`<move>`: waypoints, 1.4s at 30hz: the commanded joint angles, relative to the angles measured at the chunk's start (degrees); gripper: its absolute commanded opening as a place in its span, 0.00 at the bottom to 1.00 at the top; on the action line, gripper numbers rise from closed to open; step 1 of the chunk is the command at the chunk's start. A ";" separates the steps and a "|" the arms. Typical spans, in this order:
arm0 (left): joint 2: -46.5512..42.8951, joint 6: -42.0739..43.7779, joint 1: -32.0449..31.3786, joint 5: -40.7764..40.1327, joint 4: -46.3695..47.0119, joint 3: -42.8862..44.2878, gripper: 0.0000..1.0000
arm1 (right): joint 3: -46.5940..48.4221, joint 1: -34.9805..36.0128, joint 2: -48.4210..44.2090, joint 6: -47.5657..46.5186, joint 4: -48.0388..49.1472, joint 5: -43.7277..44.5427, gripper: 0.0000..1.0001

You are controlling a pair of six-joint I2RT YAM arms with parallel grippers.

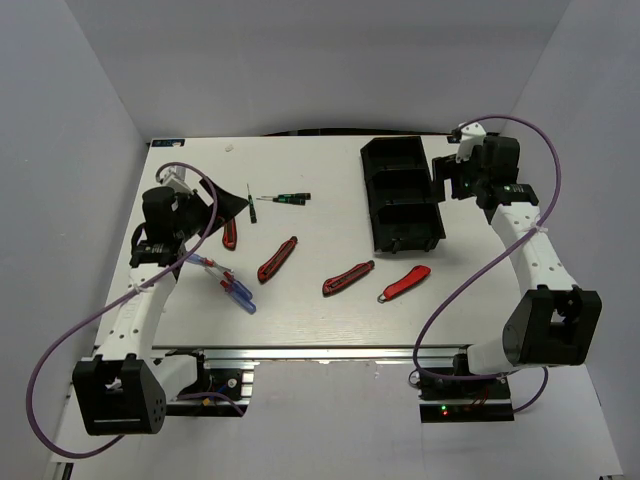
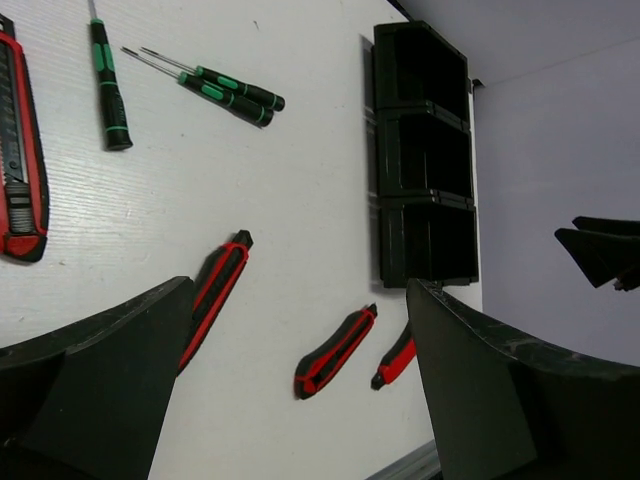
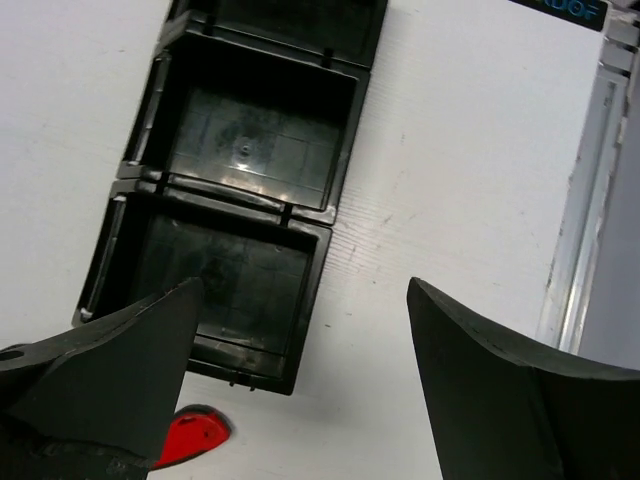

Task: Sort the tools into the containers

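The containers are one black three-compartment tray (image 1: 402, 196) at the back right, its compartments showing nothing inside (image 3: 325, 215) (image 2: 424, 160). Red-and-black knives lie at mid-table (image 1: 277, 258) (image 1: 348, 278) (image 1: 405, 283), with one more (image 1: 230, 232) beside my left gripper (image 1: 222, 205). Thin black-and-green screwdrivers (image 1: 285, 197) (image 2: 226, 92) lie behind them. Blue- and red-handled screwdrivers (image 1: 230, 285) lie near the left arm. My left gripper (image 2: 300, 290) hangs open above the knives, holding nothing. My right gripper (image 1: 442, 180) (image 3: 305, 282) is open over the tray's near right corner, with a red knife tip (image 3: 190, 435) below it.
Purple cables (image 1: 70, 340) loop off both arms at the table's sides. Grey walls close in the table on the left, back and right. An aluminium rail (image 1: 330, 352) runs along the near edge.
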 commanded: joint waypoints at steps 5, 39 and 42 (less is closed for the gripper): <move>0.56 -0.11 0.08 6.60 1.29 -0.13 0.98 | 1.42 0.06 -3.57 -17.63 -5.04 -26.36 0.89; -2.61 -2.22 -2.90 15.30 2.00 -9.89 0.98 | -15.45 23.88 9.87 -79.19 -30.30 -11.86 0.79; -2.43 -2.22 -2.99 15.21 1.73 -9.71 0.98 | -16.15 23.97 10.75 -77.43 -27.30 -10.97 0.78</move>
